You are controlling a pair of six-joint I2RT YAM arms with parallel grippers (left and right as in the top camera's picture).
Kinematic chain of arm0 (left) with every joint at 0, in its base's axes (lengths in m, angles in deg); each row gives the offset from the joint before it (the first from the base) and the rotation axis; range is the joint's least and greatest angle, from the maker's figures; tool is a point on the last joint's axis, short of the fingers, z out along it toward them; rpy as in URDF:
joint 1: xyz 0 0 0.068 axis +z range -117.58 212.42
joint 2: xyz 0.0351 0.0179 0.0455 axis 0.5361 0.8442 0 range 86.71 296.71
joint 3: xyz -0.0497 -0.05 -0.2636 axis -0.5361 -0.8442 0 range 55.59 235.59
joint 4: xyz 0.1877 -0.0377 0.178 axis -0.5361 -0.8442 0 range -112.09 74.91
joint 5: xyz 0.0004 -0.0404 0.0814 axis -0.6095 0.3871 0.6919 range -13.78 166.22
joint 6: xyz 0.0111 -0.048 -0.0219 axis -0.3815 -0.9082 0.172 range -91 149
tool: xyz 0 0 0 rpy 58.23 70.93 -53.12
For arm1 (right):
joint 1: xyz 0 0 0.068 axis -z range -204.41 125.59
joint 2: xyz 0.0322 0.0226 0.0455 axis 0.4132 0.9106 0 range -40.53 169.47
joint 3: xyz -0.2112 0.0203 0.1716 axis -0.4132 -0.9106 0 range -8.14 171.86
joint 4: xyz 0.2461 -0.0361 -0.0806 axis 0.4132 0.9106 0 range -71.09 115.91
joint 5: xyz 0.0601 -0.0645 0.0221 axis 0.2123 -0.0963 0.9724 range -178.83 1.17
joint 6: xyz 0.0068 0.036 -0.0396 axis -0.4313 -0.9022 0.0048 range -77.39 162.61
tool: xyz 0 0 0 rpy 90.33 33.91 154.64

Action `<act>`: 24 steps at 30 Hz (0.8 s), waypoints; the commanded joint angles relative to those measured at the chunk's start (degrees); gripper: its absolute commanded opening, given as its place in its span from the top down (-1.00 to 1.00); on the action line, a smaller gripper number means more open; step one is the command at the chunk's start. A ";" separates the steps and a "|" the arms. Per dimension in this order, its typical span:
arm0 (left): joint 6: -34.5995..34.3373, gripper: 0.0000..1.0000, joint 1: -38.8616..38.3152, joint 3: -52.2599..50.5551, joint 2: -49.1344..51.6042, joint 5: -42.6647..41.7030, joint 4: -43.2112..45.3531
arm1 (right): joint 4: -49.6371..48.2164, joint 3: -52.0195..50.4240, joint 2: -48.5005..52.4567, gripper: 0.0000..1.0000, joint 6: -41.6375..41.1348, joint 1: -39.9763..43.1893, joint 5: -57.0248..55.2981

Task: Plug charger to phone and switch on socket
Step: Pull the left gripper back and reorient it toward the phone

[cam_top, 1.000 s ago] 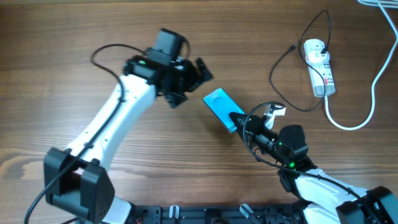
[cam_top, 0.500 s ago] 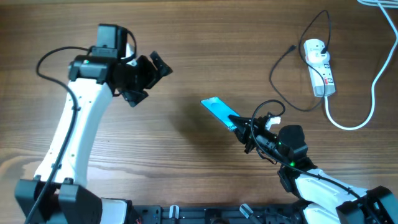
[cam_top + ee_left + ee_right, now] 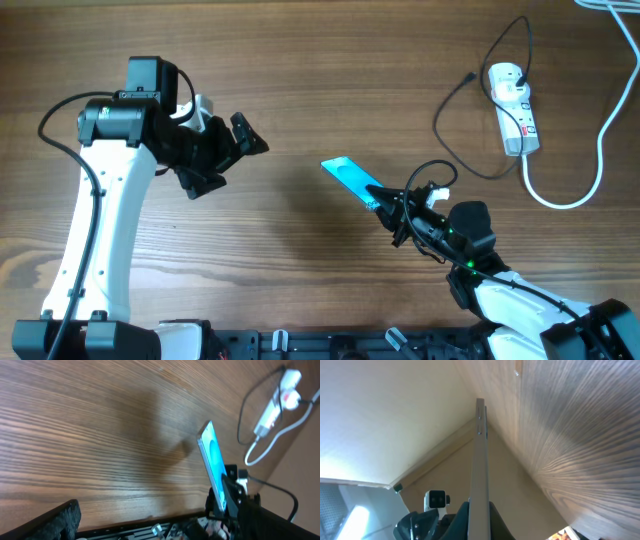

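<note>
Phone [image 3: 348, 174] (lower end hidden) sits pinched in the right pincer [image 3: 386, 204].

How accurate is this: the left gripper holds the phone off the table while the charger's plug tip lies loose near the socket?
One error: the right gripper, not the left gripper, holds the phone off the table, as the overhead view shows. The plug tip of the charger does lie loose near the socket.
</note>
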 commanded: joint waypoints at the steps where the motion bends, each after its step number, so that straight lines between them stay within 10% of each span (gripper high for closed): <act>1: 4.52 -1.00 0.42 0.85 -1.44 -6.40 0.87 | -2.36 1.09 -0.33 0.92 -0.44 -0.17 1.53; 24: -6.91 -1.00 0.07 0.79 -1.44 -15.76 5.22 | -2.03 8.61 -0.26 0.91 -0.39 -9.79 -8.74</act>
